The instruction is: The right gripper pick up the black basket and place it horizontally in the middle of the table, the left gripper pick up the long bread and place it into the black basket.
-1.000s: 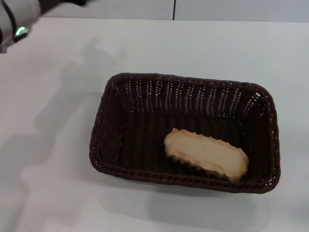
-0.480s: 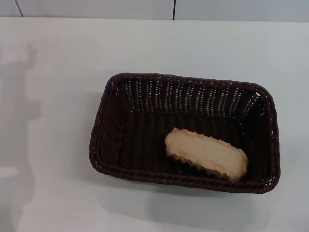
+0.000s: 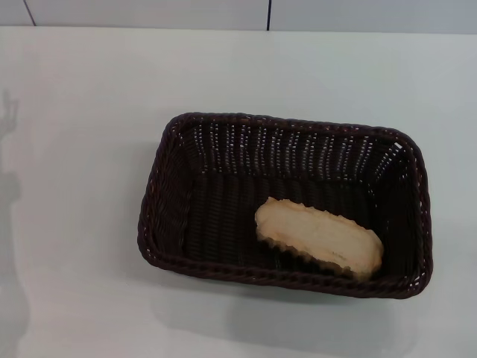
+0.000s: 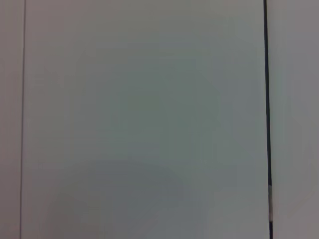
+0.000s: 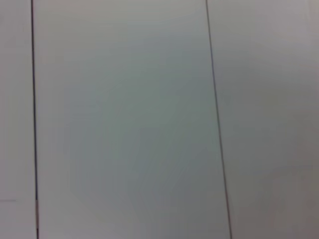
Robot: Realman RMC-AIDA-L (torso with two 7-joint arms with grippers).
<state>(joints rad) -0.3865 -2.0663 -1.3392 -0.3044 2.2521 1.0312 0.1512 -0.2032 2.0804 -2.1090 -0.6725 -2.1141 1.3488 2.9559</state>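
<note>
The black basket (image 3: 283, 201) lies with its long side across the middle of the white table (image 3: 82, 149) in the head view. The long bread (image 3: 319, 237) lies inside it, toward the basket's near right, with its flat pale underside up. Neither gripper shows in any view. Both wrist views show only pale flat panels with thin dark seams.
The table's far edge meets a pale wall with a dark vertical seam (image 3: 268, 15). A faint shadow of an arm falls on the table at the far left (image 3: 9, 149). Bare tabletop surrounds the basket on all sides.
The left arm, seen at the top left corner a second ago, has gone out of the head view. Its shadow has slid left. Basket and bread have not moved.
</note>
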